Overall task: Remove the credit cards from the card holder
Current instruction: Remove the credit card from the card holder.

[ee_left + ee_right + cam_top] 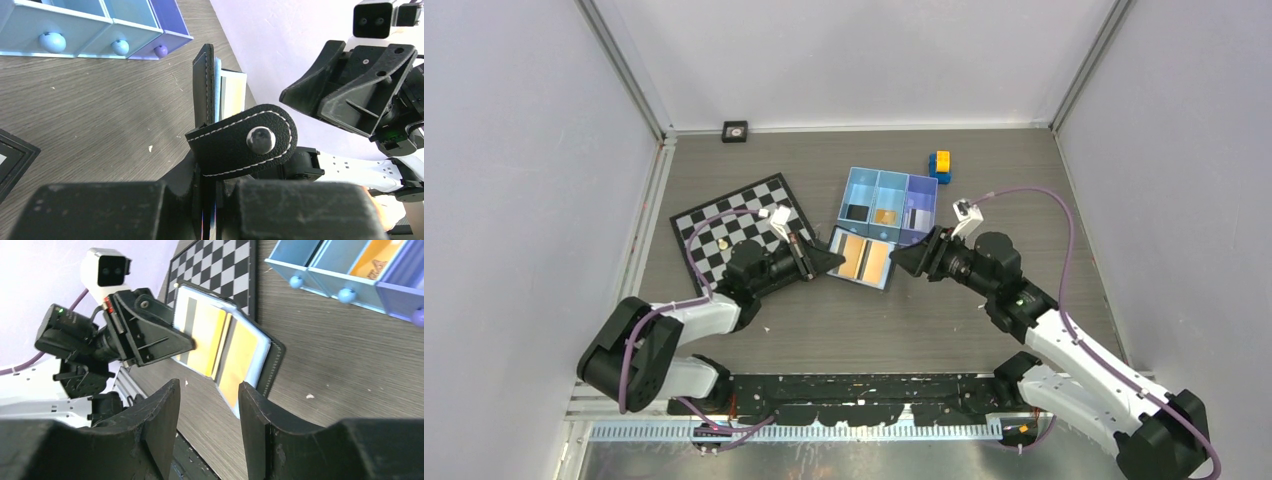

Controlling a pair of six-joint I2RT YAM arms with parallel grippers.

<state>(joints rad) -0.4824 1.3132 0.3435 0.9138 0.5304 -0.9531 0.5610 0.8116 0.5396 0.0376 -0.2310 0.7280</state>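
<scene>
Extraction step pending: left tool (829, 260) pinches the open card holder (864, 260) edge, holder just ahead of the spread right tool (207, 390), cards (206, 337) inside; next, right tool likely nips one card edge.

Card holder (864, 258): 1, open.
Gold-orange cards (207, 337) showing in it: 2.
Silvery-grey striped card (184, 310): 1.
Tray (865, 187): 1, with 3 compartments and 3 knobs (346, 295).
Flat items (885, 216) in tray: 3, one per compartment.
Chessboard (769, 195): 1.
Toy blocks (941, 166): 2, one yellow, one blue.
Grippers: 2, left gripper (834, 259) and right gripper (897, 258).
</scene>
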